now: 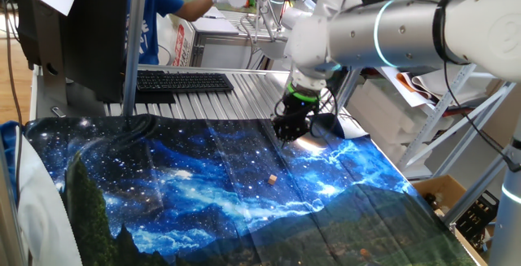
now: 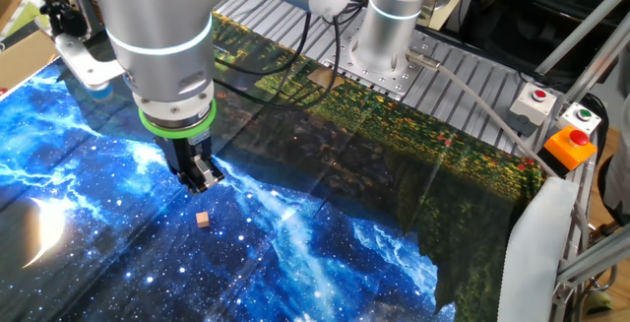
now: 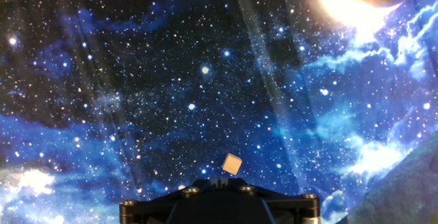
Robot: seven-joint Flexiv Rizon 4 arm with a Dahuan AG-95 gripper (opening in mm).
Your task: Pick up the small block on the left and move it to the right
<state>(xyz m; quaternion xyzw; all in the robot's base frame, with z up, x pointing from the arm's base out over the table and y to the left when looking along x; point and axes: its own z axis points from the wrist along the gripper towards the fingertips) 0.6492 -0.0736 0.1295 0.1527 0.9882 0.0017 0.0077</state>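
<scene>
Tan and tiny, the small block (image 1: 272, 180) lies loose on the galaxy-print cloth (image 1: 195, 201) covering the counter, with nothing touching it. My tool (image 2: 200, 176) hangs above the cloth, near the block but apart from it; I cannot tell whether its fingers are spread or pressed together. I judge the task barely begun: reaching, gripping, lifting and carrying the block rightward all remain.

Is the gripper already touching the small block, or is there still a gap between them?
Apart. In the other fixed view, the gripper hangs above the cloth, and starry cloth shows between its fingertips and the small block, which lies alone on the cloth.
</scene>
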